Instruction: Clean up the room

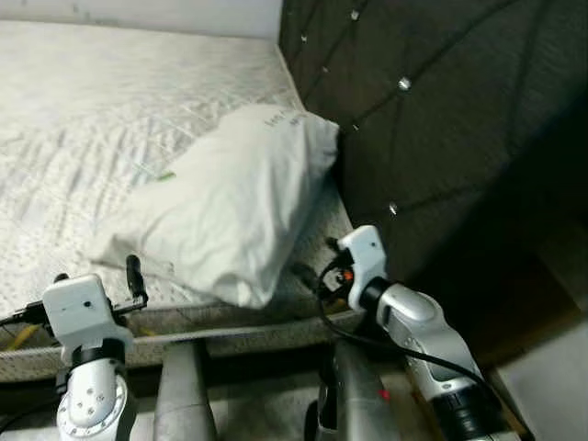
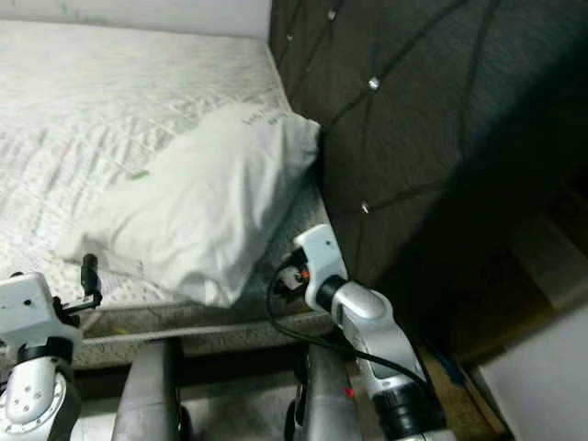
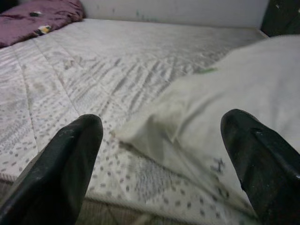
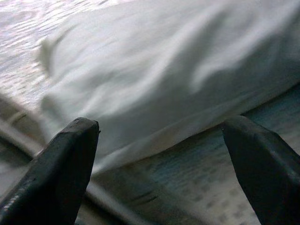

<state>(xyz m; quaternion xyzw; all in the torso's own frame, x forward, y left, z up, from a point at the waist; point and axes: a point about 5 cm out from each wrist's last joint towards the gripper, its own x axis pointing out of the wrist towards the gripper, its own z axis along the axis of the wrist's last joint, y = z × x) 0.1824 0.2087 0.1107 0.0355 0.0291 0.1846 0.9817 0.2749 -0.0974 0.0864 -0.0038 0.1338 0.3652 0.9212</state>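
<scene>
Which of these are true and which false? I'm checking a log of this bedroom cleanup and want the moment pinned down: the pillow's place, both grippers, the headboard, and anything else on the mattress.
1. The white pillow lies on the mattress with one corner against the dark tufted headboard. True.
2. The left gripper is shut on the pillow. False: its fingers are spread, holding nothing.
3. The right gripper is open, facing the pillow's edge. True.
4. The pillow lies on the floor. False: it is on the mattress.
5. A purple cloth lies at the mattress's far corner. True.

Bare mattress [image 1: 83, 101] w/ white pillow [image 1: 230, 197], maroon blanket [image 3: 40, 18]
</scene>
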